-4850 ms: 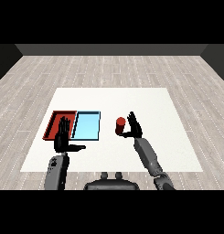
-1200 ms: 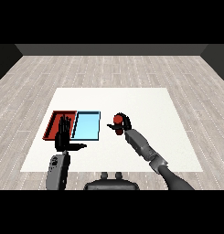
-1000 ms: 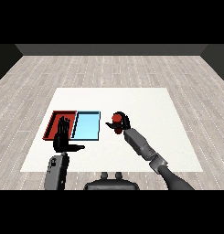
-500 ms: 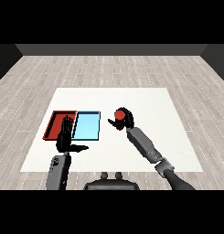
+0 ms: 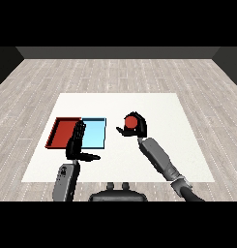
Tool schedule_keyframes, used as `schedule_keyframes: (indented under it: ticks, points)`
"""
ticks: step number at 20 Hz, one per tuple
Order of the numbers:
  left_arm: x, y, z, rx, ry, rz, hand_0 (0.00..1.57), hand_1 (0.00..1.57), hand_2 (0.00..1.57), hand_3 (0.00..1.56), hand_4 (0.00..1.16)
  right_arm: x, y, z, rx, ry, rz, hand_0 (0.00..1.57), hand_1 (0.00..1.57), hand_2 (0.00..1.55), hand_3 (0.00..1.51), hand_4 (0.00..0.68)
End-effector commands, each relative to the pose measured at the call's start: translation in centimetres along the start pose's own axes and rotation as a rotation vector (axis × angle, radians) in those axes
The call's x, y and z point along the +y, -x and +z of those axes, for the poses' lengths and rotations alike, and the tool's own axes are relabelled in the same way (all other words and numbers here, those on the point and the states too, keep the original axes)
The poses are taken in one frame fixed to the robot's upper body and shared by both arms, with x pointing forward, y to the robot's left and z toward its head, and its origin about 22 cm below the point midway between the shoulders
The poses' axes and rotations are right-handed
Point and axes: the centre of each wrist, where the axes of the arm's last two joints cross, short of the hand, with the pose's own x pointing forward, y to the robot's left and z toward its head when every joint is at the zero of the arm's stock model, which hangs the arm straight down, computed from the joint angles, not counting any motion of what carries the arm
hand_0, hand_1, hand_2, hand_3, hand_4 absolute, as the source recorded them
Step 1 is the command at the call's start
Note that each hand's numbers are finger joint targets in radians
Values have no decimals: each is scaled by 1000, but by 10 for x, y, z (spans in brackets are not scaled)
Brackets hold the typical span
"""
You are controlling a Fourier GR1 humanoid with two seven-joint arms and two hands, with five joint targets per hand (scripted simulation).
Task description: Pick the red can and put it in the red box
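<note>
Since the earlier frame the red can [image 5: 132, 121] has stayed a little right of the table's [image 5: 187, 160] middle, and is now enclosed by the curled fingers of the right hand [image 5: 134, 128], just beside the right edge of the light blue tray [image 5: 93, 133] and apparently lifted, though contact with the surface cannot be judged. The left hand [image 5: 77, 143] is held with straight fingers over the near edges of both trays, holding nothing. A risk is judged: the red tray [image 5: 62, 131] lies beyond the blue one, so an early release would leave the can in the wrong tray, and the left hand may be struck on the way across.
</note>
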Motion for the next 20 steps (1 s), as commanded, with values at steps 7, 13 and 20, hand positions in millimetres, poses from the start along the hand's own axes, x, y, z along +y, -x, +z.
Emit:
schedule_keyframes:
  ticks: [7, 13, 20]
  points:
    - [-52, 13, -23, 108, 91, -49, 0, 0, 0, 0, 0, 28, -28, 33, -45, -11, -19, 1442, 1442, 1415, 1383, 634]
    - [-67, 30, -29, 144, 101, -50, 0, 0, 0, 0, 0, 26, -46, 33, -111, -32, -39, 1449, 1449, 1432, 1399, 621]
    - [-87, 41, -22, 194, 108, -18, 0, 0, 0, 0, 0, 28, -55, 44, -130, -17, -49, 1445, 1445, 1439, 1395, 634]
